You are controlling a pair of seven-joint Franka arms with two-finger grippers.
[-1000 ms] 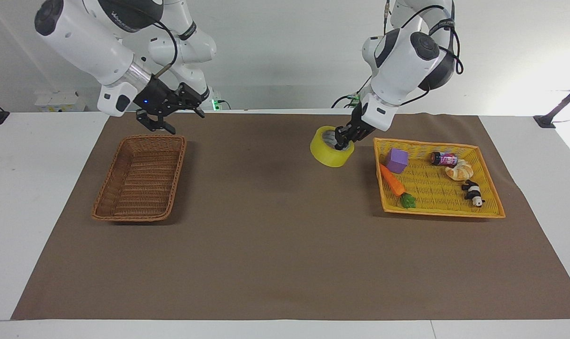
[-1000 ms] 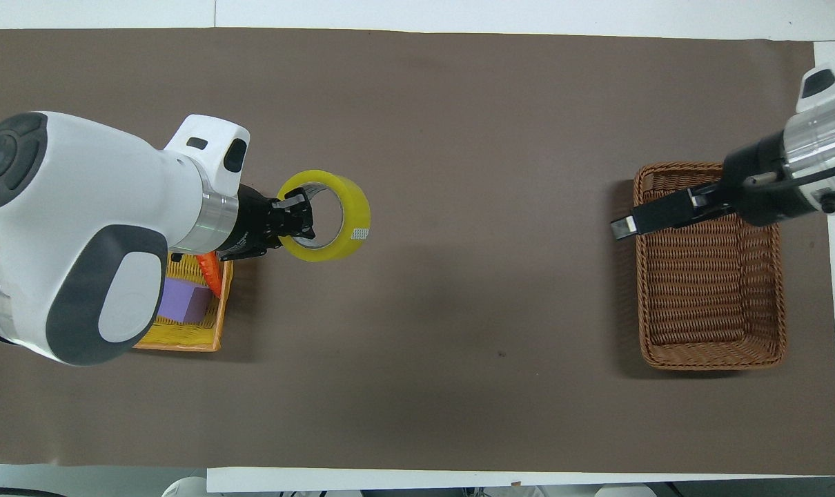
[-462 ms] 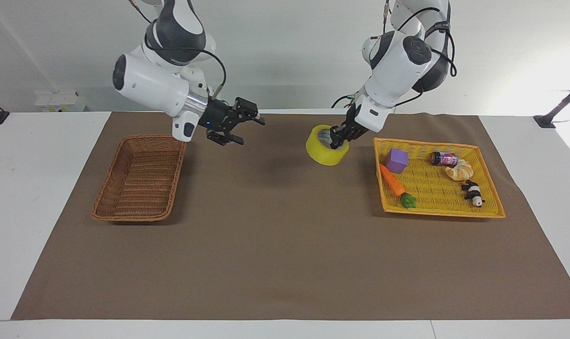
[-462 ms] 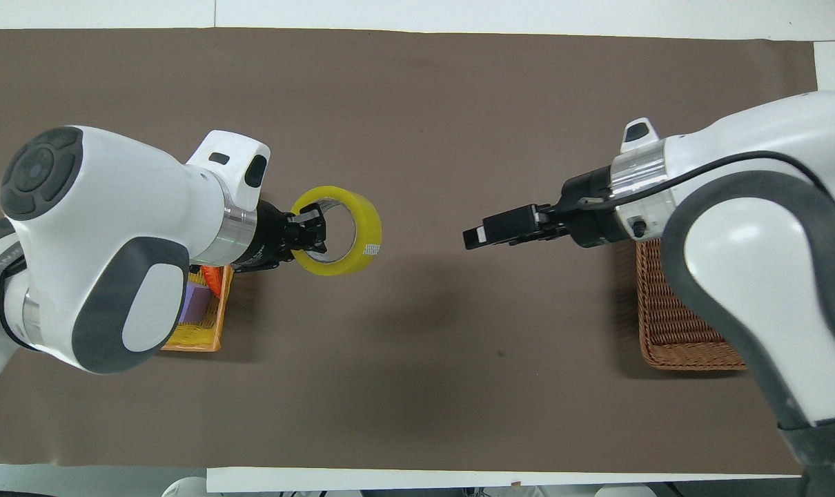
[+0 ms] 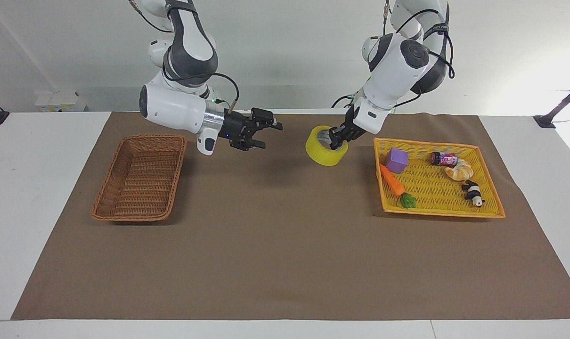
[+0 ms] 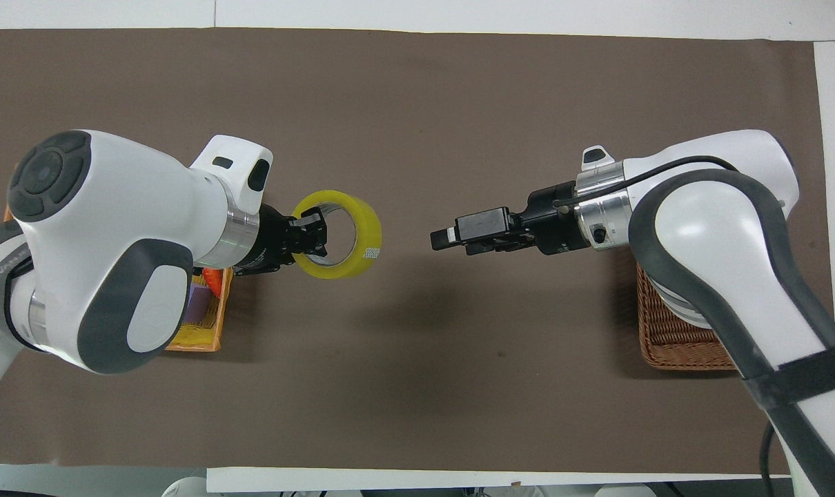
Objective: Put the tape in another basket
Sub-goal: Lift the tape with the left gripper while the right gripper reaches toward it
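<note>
The left gripper [image 5: 337,137] is up in the air over the brown mat [image 5: 285,263], just beside the yellow tray basket [image 5: 490,188]; its fingers are closed on the wall of the tape [image 5: 323,154], one finger inside the hole and one outside; the tape hangs tilted, off the mat, and its round hole shows from above [image 6: 362,238]; the left gripper [image 6: 312,237] comes in from the left arm's end of the table.

The right gripper [image 5: 266,129] is up over the mat too, between the tape and the basket [image 5: 139,176]; it points toward the tape; its fingers are wide apart and they hold nothing; a clear gap lies between its tips [image 6: 452,236] and the tape.

The basket sits near the right arm's end of the table, close to the short edge of the mat; nothing can be seen in it; from above most of it is hidden under the right arm, and only one corner shows [image 6: 673,342].

The yellow tray basket sits near the left arm's end; a purple cube [image 5: 396,160], a toy carrot [image 5: 392,181], a small can [image 5: 443,158], a bread roll [image 5: 459,170] and a little panda toy [image 5: 473,193] lie in it.
</note>
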